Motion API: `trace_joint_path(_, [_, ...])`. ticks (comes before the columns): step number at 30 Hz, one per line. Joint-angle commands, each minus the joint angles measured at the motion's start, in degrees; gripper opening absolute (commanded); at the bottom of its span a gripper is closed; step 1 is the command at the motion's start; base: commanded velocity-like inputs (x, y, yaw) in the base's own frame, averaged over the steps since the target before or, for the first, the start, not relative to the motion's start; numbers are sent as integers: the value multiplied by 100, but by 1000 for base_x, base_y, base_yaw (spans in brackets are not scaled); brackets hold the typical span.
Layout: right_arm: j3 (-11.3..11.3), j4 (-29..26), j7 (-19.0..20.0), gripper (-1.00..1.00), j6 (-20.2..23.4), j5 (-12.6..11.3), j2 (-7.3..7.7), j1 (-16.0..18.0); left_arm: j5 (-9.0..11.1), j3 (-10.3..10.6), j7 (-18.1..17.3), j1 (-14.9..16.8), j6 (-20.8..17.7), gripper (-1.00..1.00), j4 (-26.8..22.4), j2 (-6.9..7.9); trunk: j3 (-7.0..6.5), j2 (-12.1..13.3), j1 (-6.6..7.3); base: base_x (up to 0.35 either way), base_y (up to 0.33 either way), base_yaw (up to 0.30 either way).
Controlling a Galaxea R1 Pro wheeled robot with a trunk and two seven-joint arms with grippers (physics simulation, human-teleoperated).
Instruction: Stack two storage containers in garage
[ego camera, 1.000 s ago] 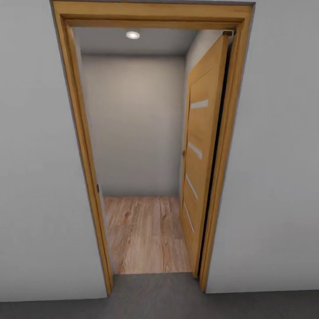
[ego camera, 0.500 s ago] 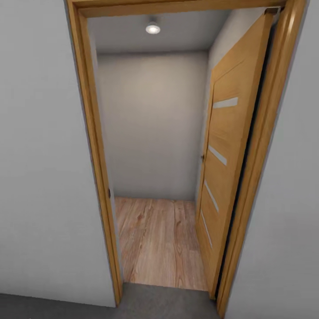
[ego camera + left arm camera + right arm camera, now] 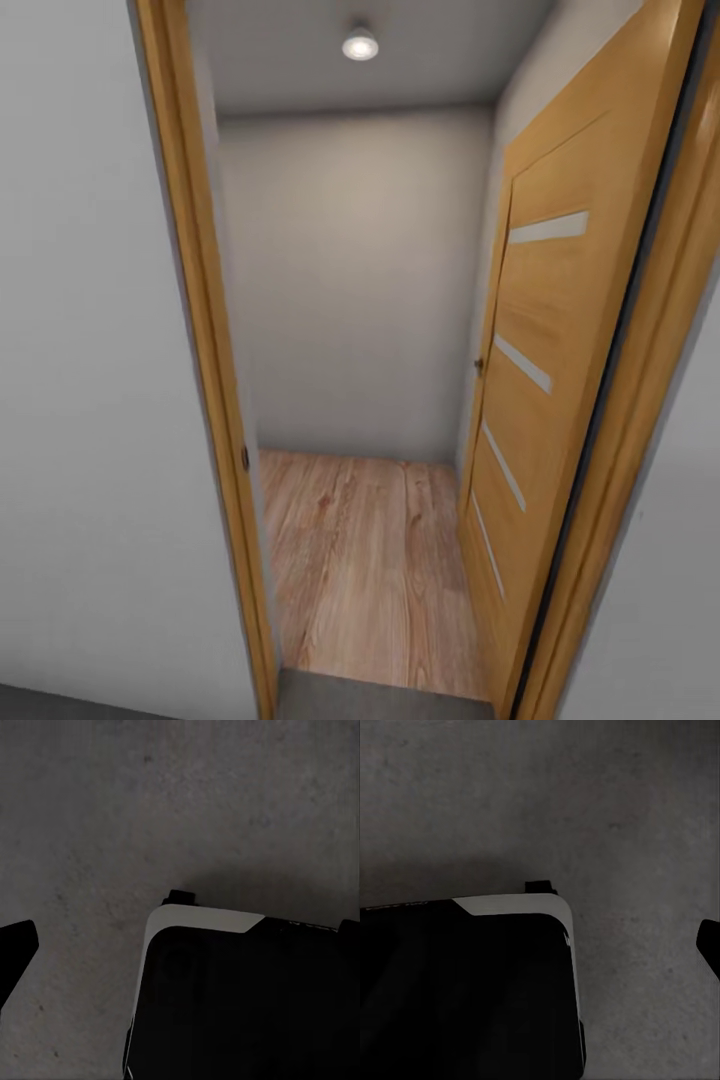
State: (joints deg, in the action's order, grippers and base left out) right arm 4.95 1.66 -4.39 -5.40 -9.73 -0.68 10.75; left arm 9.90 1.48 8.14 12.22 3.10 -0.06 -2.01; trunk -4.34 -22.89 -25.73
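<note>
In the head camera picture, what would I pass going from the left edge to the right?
White wall → left door jamb → back wall beyond the wood floor → open door → right door jamb.

floor (image 3: 607, 802): mottled dark grey concrete | robot base (image 3: 465, 990): black, pale-edged rounded corner, resting on floor
</note>
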Motion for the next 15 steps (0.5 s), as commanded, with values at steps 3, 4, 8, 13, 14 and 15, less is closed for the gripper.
trace_joint_path(3, [50,17,-10,100,-32,-56,-3,6,47,19,12,1,23,100,3,-2,2,-3,-5,324,0,0])
trace_joint_path(4, [50,16,-10,100,-32,-56,-3,6,50,19,12,2,25,100,1,-2,2,-3,-5,324,0,0])
trace_joint_path(8, [50,18,-10,100,-45,-55,-3,6,54,19,12,2,36,100,-3,6,2,-3,-5,324,0,0])
trace_joint_path(13, [50,18,-10,100,-56,-55,-3,6,55,19,12,2,41,100,-1,5,2,-3,-5,324,0,0])
trace_joint_path(14, [50,18,-10,100,-55,-55,-3,6,55,19,12,3,41,100,-2,4,2,-3,-5,324,0,0])
trace_joint_path(15, [52,18,-10,100,-54,-55,-3,6,55,19,12,2,41,100,0,3,2,-3,-5,324,0,0])
